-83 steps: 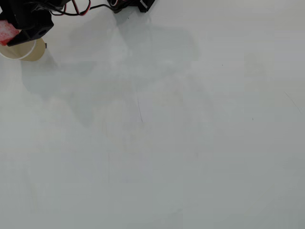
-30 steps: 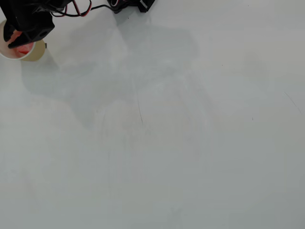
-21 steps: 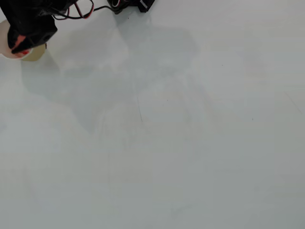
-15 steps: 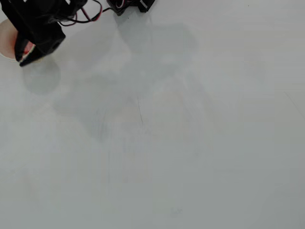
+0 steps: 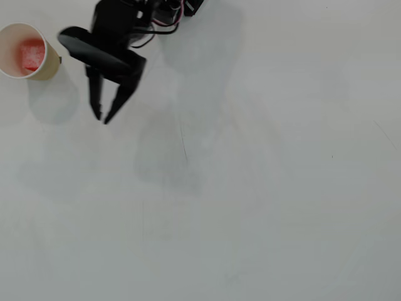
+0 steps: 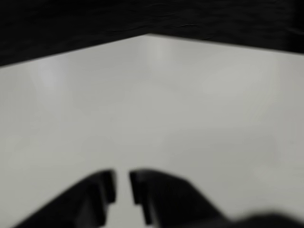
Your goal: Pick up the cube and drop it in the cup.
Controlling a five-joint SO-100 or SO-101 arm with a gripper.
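White table top [image 5: 263, 207] fills the overhead view, smooth and almost bare. At the far left, near the top edge, stands the cream paper cup with a round white rim [image 5: 6, 68]. The small red block with whitish speckles [image 5: 31, 54] lies inside the cup, so the drop looks done.

Just right of the cup hangs the black two-finger gripper [image 5: 101, 116]. It is apart from the cup and not touching it. Its fingers point down the picture with a small gap between the tips, and they hold nothing. The blurry wrist view shows the same gripper [image 6: 122, 186] with a thin slit between the fingers over bare table.

Nothing seems left to do but rest the arm. Right of the cup the table is wide and free. The cup sits close to the left picture edge, so a bump could push it out of view.
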